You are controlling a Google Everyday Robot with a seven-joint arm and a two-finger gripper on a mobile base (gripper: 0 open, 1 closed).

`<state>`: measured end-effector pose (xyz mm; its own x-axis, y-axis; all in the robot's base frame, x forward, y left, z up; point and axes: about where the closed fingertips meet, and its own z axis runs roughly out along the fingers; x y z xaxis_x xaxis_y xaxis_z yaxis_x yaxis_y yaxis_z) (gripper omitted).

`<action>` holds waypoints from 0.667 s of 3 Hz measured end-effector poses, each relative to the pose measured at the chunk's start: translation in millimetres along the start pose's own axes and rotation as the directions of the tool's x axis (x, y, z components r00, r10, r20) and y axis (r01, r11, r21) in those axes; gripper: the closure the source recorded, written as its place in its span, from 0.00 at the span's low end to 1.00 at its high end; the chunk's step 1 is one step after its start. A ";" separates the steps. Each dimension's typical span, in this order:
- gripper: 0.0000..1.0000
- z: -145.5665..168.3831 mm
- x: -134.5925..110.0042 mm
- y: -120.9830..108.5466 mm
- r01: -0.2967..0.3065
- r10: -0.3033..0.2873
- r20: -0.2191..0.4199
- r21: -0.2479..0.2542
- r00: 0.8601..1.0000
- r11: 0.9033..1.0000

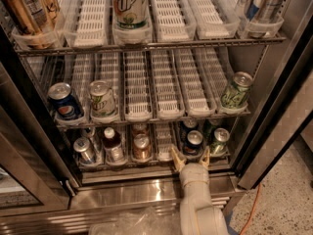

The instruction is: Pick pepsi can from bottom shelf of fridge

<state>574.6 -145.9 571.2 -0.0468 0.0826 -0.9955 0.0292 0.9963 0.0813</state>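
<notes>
Well off to the left of the tool (190, 158), leave the silver can (84, 150), the small bottle (113, 145) and the copper can (142, 148) undisturbed. Work with the tool spread wide, fingertips apart, low at the front lip of the bottom surface (164, 143) of the fridge (137, 192). Aim for the pepsi can (194, 140), upright directly ahead and roughly centred on the gap, apparently not yet enclosed. Push straight in, level, until both fingers flank the body below the rim, then squeeze. Beware the green can (219, 140) just to the right: probably clipped by any drift that way.
</notes>
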 end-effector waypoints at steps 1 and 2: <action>0.13 0.1 0.2 0.0 0.000 0.000 0.000 0.000 1.000 1.000; 0.11 15.8 0.9 -7.6 -0.008 0.008 -0.001 0.049 1.000 0.999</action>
<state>590.1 -153.7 569.0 -0.0472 0.0907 -0.9948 0.0782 0.9932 0.0868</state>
